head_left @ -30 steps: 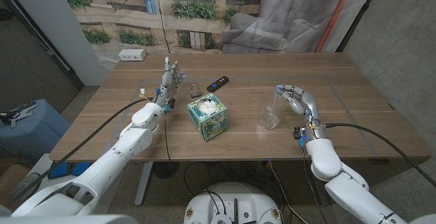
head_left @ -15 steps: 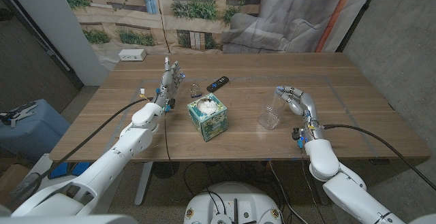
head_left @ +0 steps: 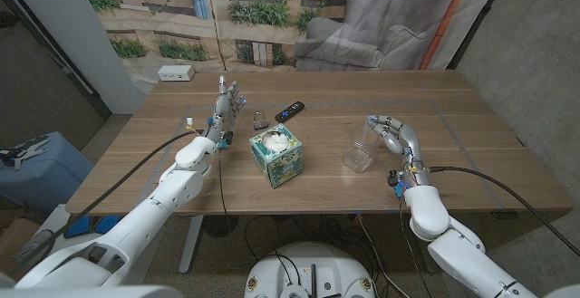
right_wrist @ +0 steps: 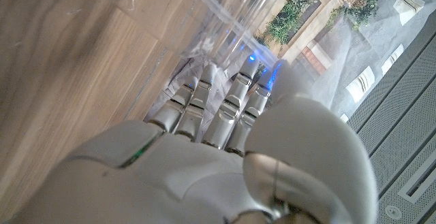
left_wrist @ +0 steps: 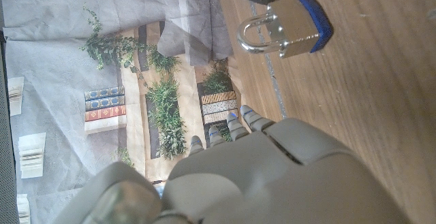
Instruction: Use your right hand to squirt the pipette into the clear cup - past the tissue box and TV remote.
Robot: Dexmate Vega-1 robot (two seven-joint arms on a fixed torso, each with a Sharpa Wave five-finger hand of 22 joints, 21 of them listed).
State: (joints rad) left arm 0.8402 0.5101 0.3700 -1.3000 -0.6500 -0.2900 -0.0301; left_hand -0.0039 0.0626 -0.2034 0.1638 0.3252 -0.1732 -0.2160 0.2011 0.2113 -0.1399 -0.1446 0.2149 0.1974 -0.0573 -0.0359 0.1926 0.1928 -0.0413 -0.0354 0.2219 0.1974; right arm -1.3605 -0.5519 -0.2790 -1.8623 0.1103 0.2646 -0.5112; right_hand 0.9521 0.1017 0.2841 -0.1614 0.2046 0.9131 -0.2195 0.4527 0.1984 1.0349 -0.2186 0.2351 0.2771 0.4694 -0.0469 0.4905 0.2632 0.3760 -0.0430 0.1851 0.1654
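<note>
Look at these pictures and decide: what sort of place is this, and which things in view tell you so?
Probably a robot test room, not a home: a printed backdrop of plants and shelves hangs behind the wooden table, bare concrete stands to one side, and cables run from the arms.

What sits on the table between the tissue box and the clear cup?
Nothing. In the head view, the stretch of table between the tissue box and the clear cup is bare wood.
</note>
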